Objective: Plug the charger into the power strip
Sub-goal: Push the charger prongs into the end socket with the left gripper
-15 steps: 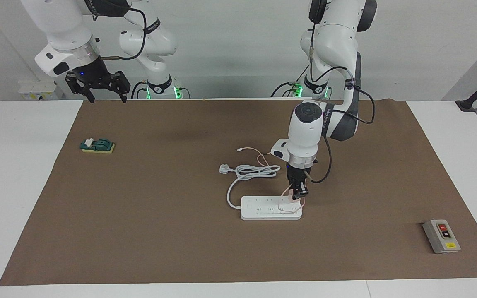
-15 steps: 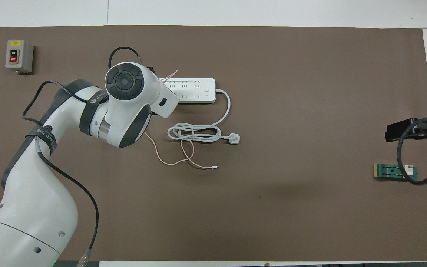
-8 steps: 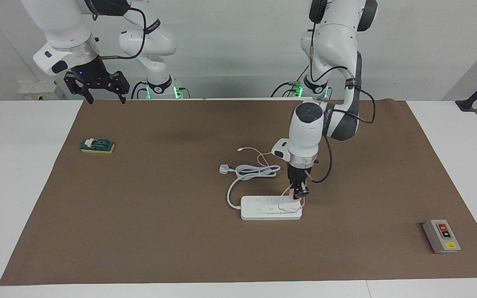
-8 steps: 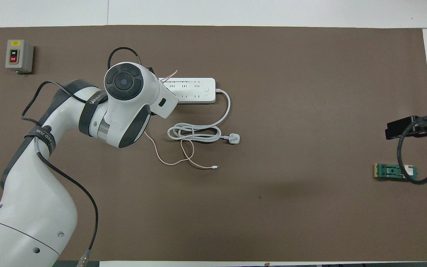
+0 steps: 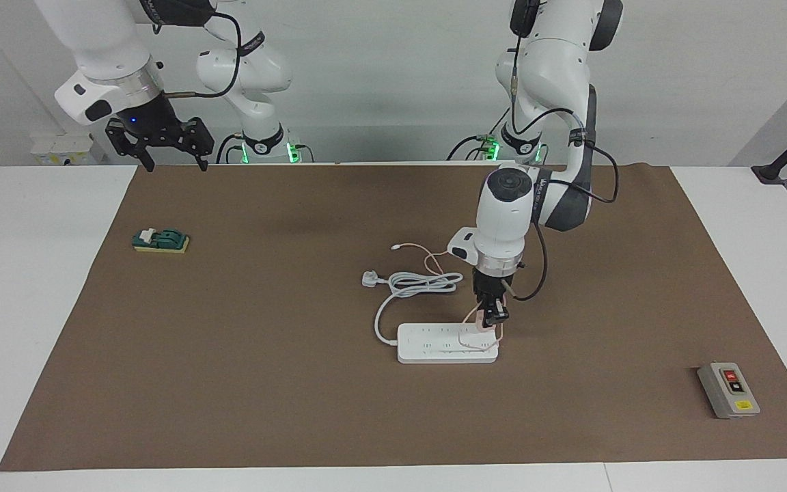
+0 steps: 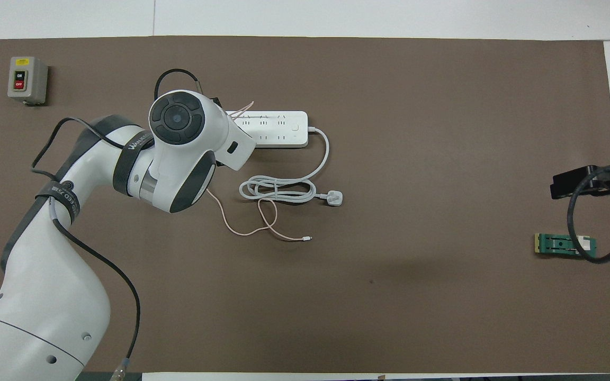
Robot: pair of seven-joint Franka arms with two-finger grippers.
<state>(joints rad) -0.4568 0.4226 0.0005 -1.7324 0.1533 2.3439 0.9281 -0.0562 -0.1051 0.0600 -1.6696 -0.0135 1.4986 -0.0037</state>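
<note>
The left tool (image 5: 491,316) points straight down over the end of the power strip (image 5: 447,344) that lies toward the left arm's end of the bench (image 5: 229,383), its fingers closed on the charger (image 5: 481,322). The pink cube sits at or just above the strip's top face; holding it upright from above probably keeps the prongs square to a socket so it can be pushed straight down. The charger's thin pink cable (image 5: 472,339) loops loosely across the strip and trails toward the robots, ending in a small connector (image 5: 397,247) past the coiled white cord (image 5: 421,281) and its three-pin plug (image 5: 369,278).

The right tool (image 5: 161,140) hangs with its fingers spread and empty over the mat's edge at the right arm's end, waiting, well apart from the strip.

From overhead, the left arm's wrist (image 6: 183,132) covers the charger, the tool and that end of the strip, so only the facing view shows the grasp. Even there the prongs are hidden, and whether they have entered a socket cannot be told. Away from the work lie a green block (image 5: 161,241) and a grey switch box (image 5: 728,389).
</note>
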